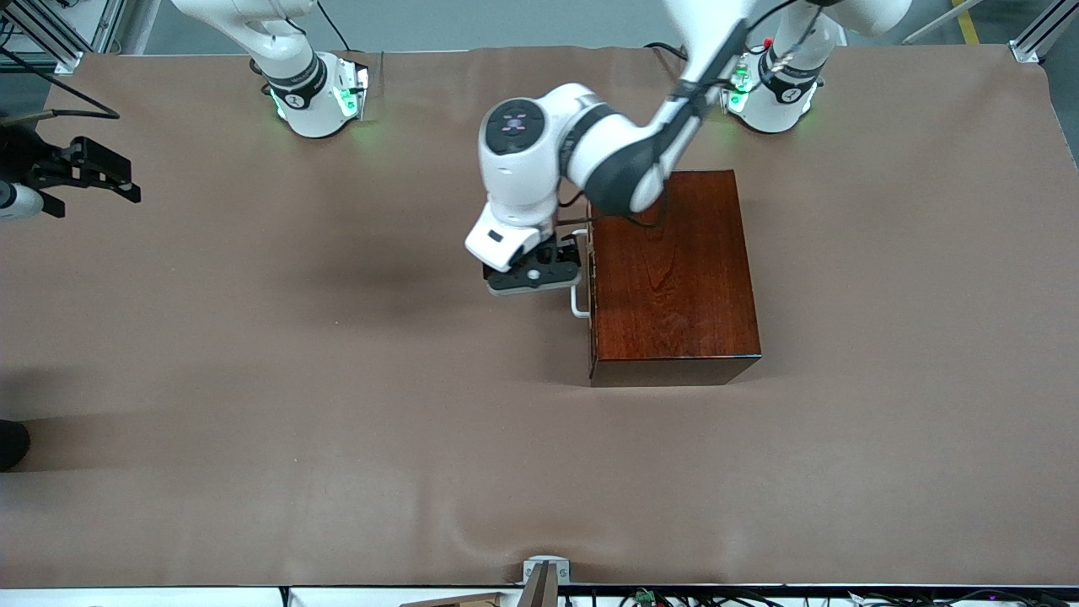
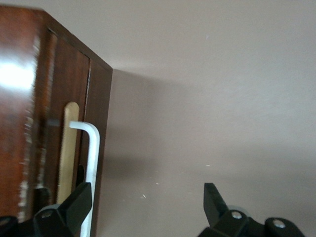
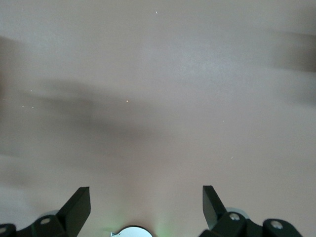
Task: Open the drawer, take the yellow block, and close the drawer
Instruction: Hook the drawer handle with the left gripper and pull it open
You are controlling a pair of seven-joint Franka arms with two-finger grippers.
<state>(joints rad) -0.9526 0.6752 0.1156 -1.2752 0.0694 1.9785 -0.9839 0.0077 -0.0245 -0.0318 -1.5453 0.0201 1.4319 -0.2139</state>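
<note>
The glossy reddish-brown wooden box (image 1: 674, 270) stands on the table toward the left arm's end. Its drawer (image 2: 64, 98) is shut, flush with the box, and its white U-shaped handle (image 1: 578, 303) faces the right arm's end. My left gripper (image 1: 558, 255) is open and well above the table in front of the drawer. In the left wrist view (image 2: 145, 197) one fingertip (image 2: 79, 200) overlaps the handle (image 2: 93, 158), and the other is apart over bare mat. My right gripper (image 1: 126, 181) is open and empty, waiting over the right arm's end of the table (image 3: 146, 200). The yellow block is hidden.
A brown mat (image 1: 337, 379) covers the table. The two arm bases (image 1: 316, 97) stand along the edge farthest from the front camera. A small metal clamp (image 1: 544, 573) sits at the nearest edge. A dark object (image 1: 13, 443) shows at the right arm's end.
</note>
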